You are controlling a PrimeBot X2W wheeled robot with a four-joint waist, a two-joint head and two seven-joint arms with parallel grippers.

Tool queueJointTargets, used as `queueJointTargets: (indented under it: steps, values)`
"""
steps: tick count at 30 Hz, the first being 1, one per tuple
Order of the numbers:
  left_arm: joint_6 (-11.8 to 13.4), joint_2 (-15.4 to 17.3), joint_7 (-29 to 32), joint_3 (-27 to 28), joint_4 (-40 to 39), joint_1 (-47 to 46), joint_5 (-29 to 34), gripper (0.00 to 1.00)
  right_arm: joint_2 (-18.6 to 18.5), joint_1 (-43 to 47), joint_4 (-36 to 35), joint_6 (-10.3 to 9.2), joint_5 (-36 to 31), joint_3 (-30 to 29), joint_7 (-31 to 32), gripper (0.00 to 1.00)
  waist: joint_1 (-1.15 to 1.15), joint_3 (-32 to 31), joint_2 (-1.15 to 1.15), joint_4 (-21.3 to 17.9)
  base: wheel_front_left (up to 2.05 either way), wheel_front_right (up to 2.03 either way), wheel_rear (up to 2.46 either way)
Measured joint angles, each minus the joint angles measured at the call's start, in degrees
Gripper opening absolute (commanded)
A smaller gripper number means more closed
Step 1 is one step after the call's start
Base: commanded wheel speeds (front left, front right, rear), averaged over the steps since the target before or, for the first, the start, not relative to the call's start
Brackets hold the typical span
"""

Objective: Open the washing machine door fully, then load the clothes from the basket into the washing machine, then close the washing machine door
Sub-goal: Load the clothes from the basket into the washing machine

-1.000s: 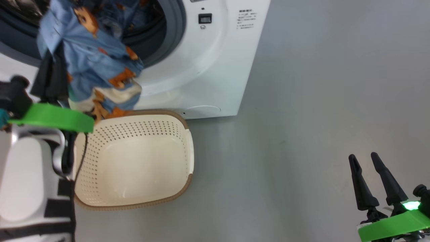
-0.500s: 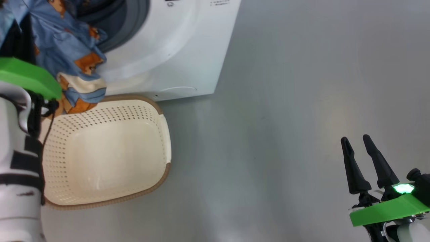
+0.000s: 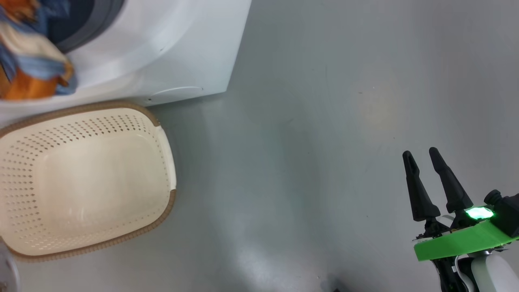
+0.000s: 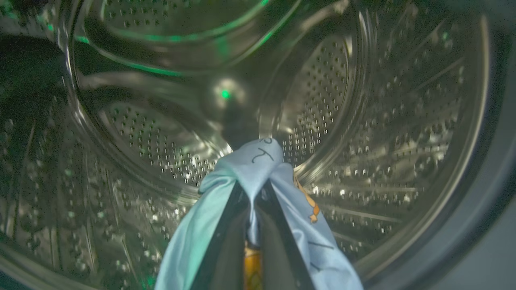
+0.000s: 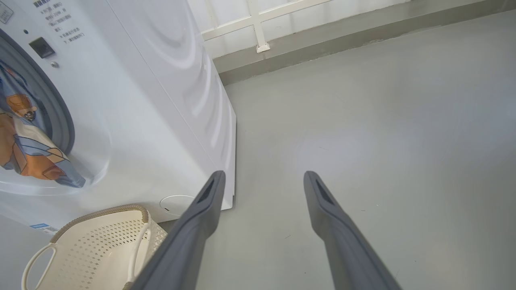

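In the left wrist view my left gripper (image 4: 253, 198) reaches into the perforated steel drum (image 4: 363, 121) of the washing machine (image 3: 170, 48), shut on a fold of the light blue clothes (image 4: 258, 161). The rest of the clothes (image 3: 32, 69) hangs out over the grey gasket and the white front, as the right wrist view also shows the clothes (image 5: 28, 157). The cream basket (image 3: 167, 202) stands on the floor in front of the machine with nothing in it. My right gripper (image 3: 420, 152) hangs open over bare floor at the right. The washing machine door is out of view.
Grey floor (image 3: 324, 121) stretches to the right of the machine. In the right wrist view a pale wall with a white frame (image 5: 258, 28) runs behind it. The basket (image 5: 100, 211) sits close against the washer's lower front, near a round cover (image 5: 175, 203).
The head camera has swung right, so machine and basket sit further left. The clothes have risen from above the basket into the drum opening. The right gripper stays open.
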Motion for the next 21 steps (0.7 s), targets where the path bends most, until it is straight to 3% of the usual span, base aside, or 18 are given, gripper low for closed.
queueJointTargets:
  steps: [6,7,8,9,21]
  values:
    - [2.0,0.2,-0.1,-0.1,-8.4,-0.9,0.8,0.00,0.3,-0.3,-0.1,0.00,0.1,0.1,0.0,1.00,0.00,1.7,0.00,-0.8,0.00,0.00,0.00]
    - [2.0,0.1,-0.1,0.0,-8.2,-0.7,0.7,0.14,0.3,-0.4,-0.1,0.00,0.1,0.1,0.0,1.00,0.00,1.9,0.00,-0.9,0.00,0.00,0.00]
    - [2.0,0.1,-0.1,-0.1,-7.6,-0.2,0.7,0.46,0.3,-0.5,-0.1,0.00,0.1,0.2,0.0,1.00,0.00,1.9,0.00,-0.8,0.00,0.00,0.00]
    - [2.0,0.1,-0.1,0.0,-7.2,0.4,0.7,1.00,0.3,-0.6,-0.1,0.00,0.1,0.2,0.0,1.00,0.00,1.9,0.00,-0.8,0.00,0.00,0.00]
    - [2.7,-1.5,-0.1,1.5,-6.1,4.0,-1.2,1.00,0.0,-0.9,-0.2,0.00,0.1,0.3,0.0,1.00,-0.01,1.0,0.00,0.8,0.00,0.00,0.00]
